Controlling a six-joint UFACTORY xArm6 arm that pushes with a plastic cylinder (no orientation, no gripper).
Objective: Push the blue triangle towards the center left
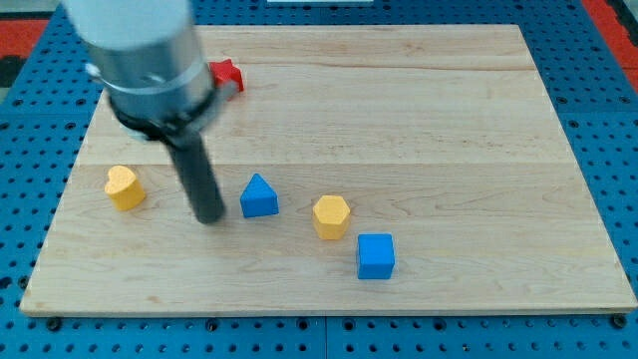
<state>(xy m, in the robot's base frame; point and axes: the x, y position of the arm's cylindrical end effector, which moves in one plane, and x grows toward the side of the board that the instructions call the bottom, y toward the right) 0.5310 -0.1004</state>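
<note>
While the dark rod's tip (210, 218) stood bare, clasping nothing, just left of the blue wooden triangle block (259, 196) | step: repositioning | next: probably circle to its right side, push left across pale wooden board (419, 110).

Left of the blue triangle (259, 196), only my tip (210, 216) and a yellow block (125, 186) obstruct.

A pale wooden board (419, 110) is laid over a blue pegboard surface (608, 80). Resting on it are a red block (229, 75) near the view's top left, a yellow block (124, 187) at the left, a blue triangle (259, 196), a yellow hexagon (331, 216) and a blue cube (376, 256). The rod's tip (210, 217) is set on the board just left of the blue triangle.
</note>
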